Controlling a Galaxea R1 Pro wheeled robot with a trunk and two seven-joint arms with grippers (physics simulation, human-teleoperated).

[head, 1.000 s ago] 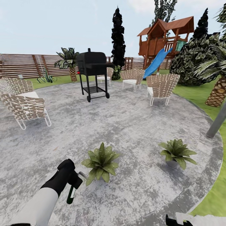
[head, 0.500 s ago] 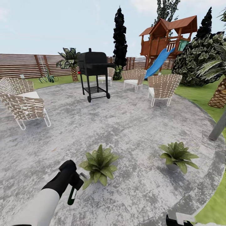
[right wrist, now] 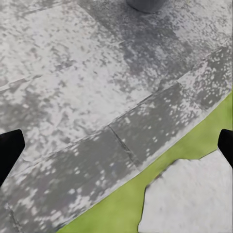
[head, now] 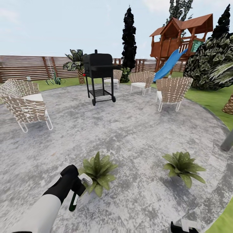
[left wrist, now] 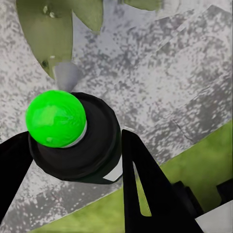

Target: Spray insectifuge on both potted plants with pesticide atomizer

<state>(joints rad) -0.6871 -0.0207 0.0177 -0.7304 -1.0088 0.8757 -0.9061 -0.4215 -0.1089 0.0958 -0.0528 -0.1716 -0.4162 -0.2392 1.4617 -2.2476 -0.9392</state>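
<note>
The pesticide atomizer (head: 74, 202) hangs low over the grey patio (head: 136, 129), clamped in the left gripper (head: 77, 187), its dark green body pointing down and its pale nozzle reaching toward the nearer potted plant (head: 96, 172). In the left wrist view the bottle's black top (left wrist: 82, 141) sits gripped between the two black fingers (left wrist: 145, 179), a bright green ball on top of it, with a broad speckled leaf just past the nozzle. The nozzle is just beside the plant's leaves; whether it touches them cannot be told. The second potted plant (head: 183, 166) stands well apart to the right on the same paving. The right gripper's fingers (right wrist: 9, 148) stand wide apart over the patio edge, lawn and a stepping stone (right wrist: 194, 199). Beyond stand a black grill (head: 98, 72), wicker chairs (head: 24, 105) and a slatted fence (head: 26, 66)
</note>
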